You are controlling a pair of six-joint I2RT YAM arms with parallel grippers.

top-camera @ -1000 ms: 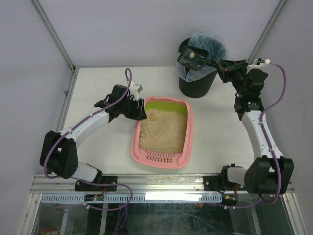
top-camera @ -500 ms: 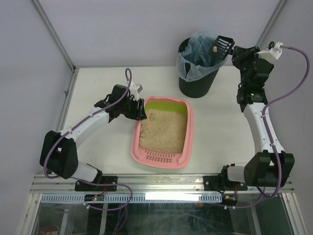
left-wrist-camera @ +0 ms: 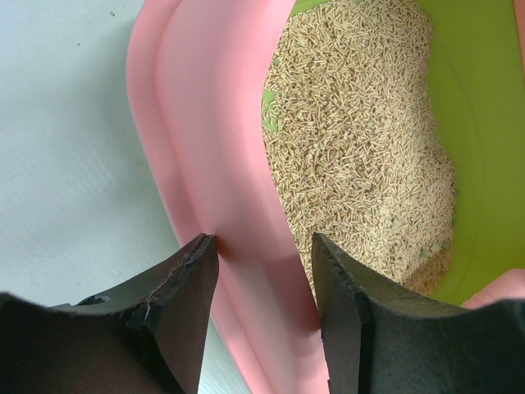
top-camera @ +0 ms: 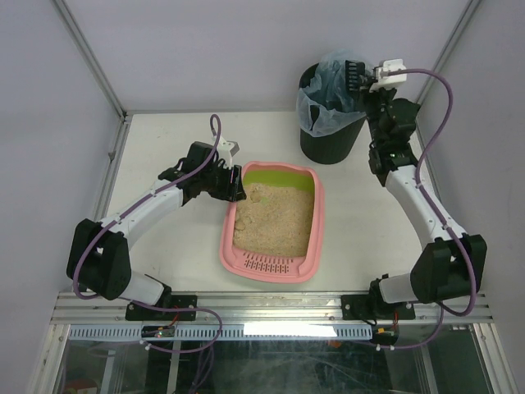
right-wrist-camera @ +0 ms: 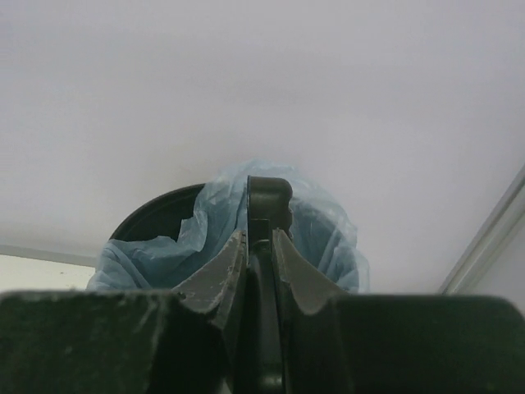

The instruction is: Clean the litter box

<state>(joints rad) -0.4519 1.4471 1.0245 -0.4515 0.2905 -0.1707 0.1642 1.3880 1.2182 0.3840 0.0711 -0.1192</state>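
The pink litter box [top-camera: 226,243] lies mid-table, beige litter [top-camera: 275,217] heaped in it and a lime-green inner end [top-camera: 279,174] at the far side. My left gripper [top-camera: 234,187] is part open over its far-left rim. In the left wrist view the fingers of the left gripper [left-wrist-camera: 264,246] straddle the pink rim of the litter box [left-wrist-camera: 213,148], one outside and one over the litter [left-wrist-camera: 353,139]. My right gripper [top-camera: 371,82] is shut on the handle of a black slotted scoop [top-camera: 354,75], held tipped on edge over the bin. The right wrist view shows the right gripper [right-wrist-camera: 259,234] pinching the scoop [right-wrist-camera: 267,197] edge-on.
A black round bin [top-camera: 328,139] with a bluish bag [top-camera: 332,103] stands at the back right, also seen in the right wrist view as the bin [right-wrist-camera: 156,217] with the bag [right-wrist-camera: 324,226]. Metal frame posts and white walls bound the table.
The right arm swung the scoop from flat over the bin to tipped on edge; the lump it carried no longer shows. The left arm has stayed put.
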